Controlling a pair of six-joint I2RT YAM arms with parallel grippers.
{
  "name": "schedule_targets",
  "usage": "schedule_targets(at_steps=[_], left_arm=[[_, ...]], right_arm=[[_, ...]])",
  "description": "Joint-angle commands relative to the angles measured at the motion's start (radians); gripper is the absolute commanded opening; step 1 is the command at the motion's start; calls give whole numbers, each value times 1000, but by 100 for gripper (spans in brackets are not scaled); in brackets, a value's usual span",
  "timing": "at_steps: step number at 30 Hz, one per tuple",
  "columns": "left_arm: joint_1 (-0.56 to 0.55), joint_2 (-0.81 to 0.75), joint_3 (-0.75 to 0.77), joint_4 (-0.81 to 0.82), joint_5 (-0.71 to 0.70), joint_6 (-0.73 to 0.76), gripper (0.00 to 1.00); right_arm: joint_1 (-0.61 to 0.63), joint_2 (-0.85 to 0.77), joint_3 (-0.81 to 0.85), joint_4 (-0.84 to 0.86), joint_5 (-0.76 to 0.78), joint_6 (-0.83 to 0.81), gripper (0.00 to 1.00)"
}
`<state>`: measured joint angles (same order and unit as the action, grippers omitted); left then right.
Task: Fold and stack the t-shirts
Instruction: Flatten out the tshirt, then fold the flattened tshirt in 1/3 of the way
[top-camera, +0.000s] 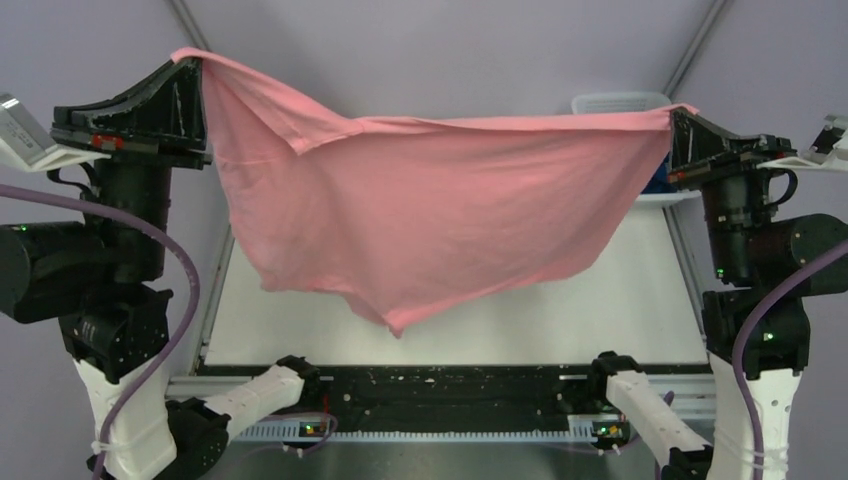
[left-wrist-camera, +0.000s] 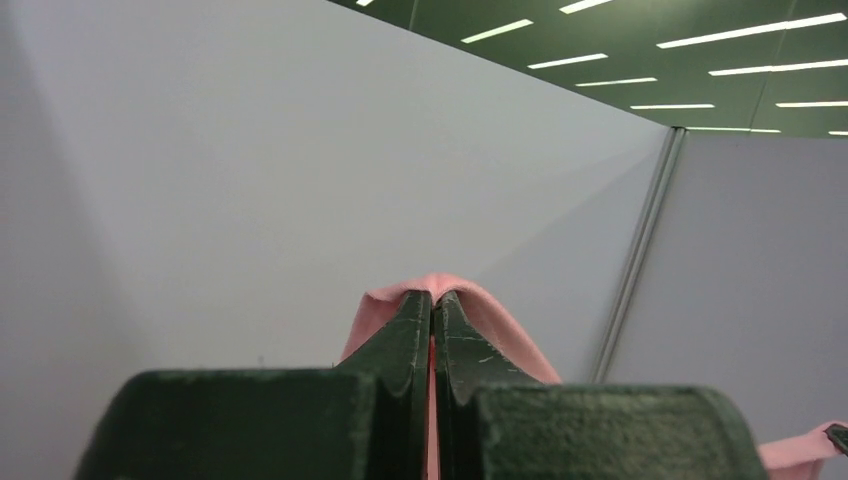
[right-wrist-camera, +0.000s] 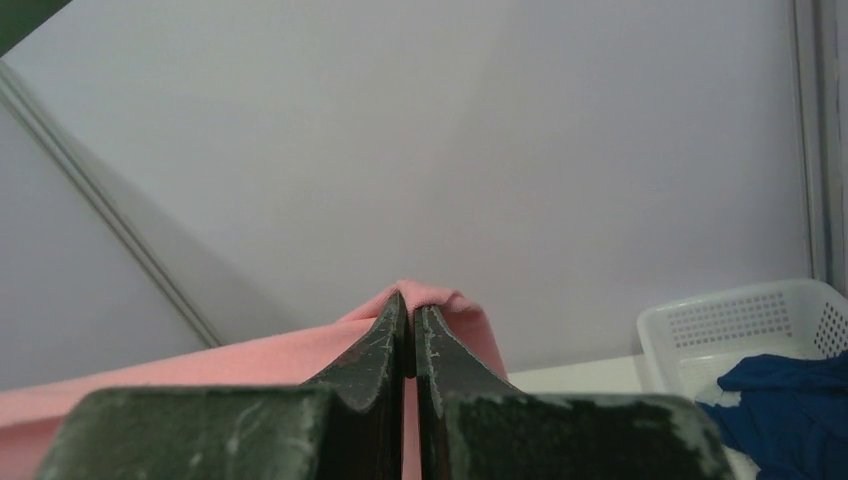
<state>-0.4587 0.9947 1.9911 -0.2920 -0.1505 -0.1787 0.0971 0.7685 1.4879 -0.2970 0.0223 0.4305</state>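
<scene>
A light pink t-shirt (top-camera: 420, 210) hangs stretched in the air above the white table (top-camera: 620, 310), its lowest corner dangling near the table's front. My left gripper (top-camera: 190, 62) is shut on its upper left corner, high at the left. My right gripper (top-camera: 678, 115) is shut on its upper right corner, high at the right. In the left wrist view pink cloth (left-wrist-camera: 490, 315) wraps over the shut gripper (left-wrist-camera: 434, 296). The right wrist view shows the same pink cloth (right-wrist-camera: 250, 365) pinched in the gripper (right-wrist-camera: 408, 298). A navy blue t-shirt (right-wrist-camera: 790, 395) lies in the basket.
A white plastic lattice basket (right-wrist-camera: 730, 320) stands at the table's far right corner, its rim (top-camera: 620, 101) peeking above the pink cloth in the top view. Grey partition walls enclose the table at the back and sides.
</scene>
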Motion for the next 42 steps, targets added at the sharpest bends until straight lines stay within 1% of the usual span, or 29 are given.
schedule_targets(at_steps=[1, 3, 5, 8, 9, 11, 14, 17, 20, 23, 25, 28, 30, 33, 37, 39, 42], left_arm=[[2, 75, -14, 35, -57, 49, 0], [2, 114, -33, 42, -131, 64, 0], [2, 149, -87, 69, -232, 78, 0], [5, 236, -178, 103, -389, 94, 0], [21, 269, -206, 95, -418, 89, 0], [63, 344, -271, 73, -408, 49, 0], [127, 481, -355, 54, -349, -16, 0], [168, 656, -360, 42, -311, -56, 0], [194, 845, -290, 13, -275, -78, 0], [214, 1005, -203, 0, -173, -116, 0], [220, 1092, -143, 3, -150, -126, 0], [222, 1196, -54, -23, -138, -127, 0], [224, 1240, -22, -22, -134, -127, 0], [227, 1274, 11, -13, -128, -142, 0], [229, 1270, 29, -58, -120, -180, 0], [229, 1229, -13, -60, -117, -203, 0], [229, 1124, -124, -45, -110, -247, 0]], right_arm=[[-2, 18, -16, -38, 52, -18, 0], [-1, 39, -46, -42, 86, -16, 0], [-1, 75, -89, -39, 113, -13, 0], [-2, 125, -203, 8, 129, -12, 0], [-1, 149, -247, 29, 124, -9, 0], [-2, 203, -359, 82, 113, -4, 0], [-2, 313, -509, 225, 97, 2, 0], [-1, 471, -582, 377, 78, -8, 0], [-3, 649, -566, 440, 60, -26, 0], [-2, 809, -500, 458, 52, -28, 0], [-3, 915, -449, 463, 47, -30, 0], [-3, 1012, -377, 460, 63, -47, 0], [-3, 1057, -333, 449, 89, -65, 0], [-3, 1092, -279, 431, 121, -86, 0], [-3, 1099, -237, 400, 146, -106, 0], [-2, 1089, -238, 386, 140, -114, 0], [-3, 1055, -246, 350, 132, -124, 0]])
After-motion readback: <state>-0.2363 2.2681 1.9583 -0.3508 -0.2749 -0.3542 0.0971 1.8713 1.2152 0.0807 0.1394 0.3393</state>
